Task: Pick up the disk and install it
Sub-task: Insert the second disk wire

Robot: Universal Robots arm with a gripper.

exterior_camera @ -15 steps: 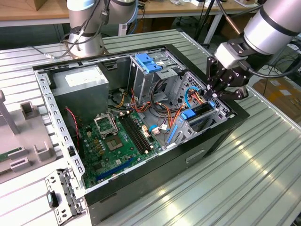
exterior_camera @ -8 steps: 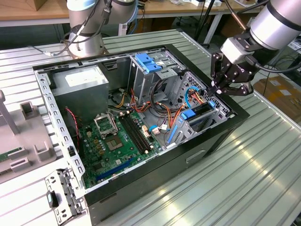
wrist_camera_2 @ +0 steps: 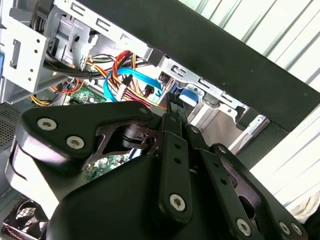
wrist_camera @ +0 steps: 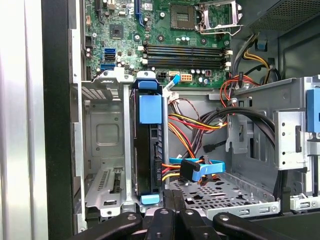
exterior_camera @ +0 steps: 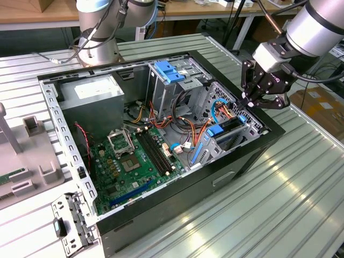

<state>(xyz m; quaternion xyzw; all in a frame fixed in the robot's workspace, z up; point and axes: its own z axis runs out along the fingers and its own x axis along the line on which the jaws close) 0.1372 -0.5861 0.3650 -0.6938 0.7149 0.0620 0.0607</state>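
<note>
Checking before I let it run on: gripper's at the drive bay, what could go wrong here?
1. The gripper hangs close over the case wall; a small slip could strike it.
2. Cables run right beside the disk in its bay and could snag or get pinched.
3. Whether the disk is fully seated can't be told; pushing it askew could jam it.

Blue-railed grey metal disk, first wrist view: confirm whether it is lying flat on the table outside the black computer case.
No: the blue-railed grey metal disk stands on edge in a bay inside the black computer case.
</note>
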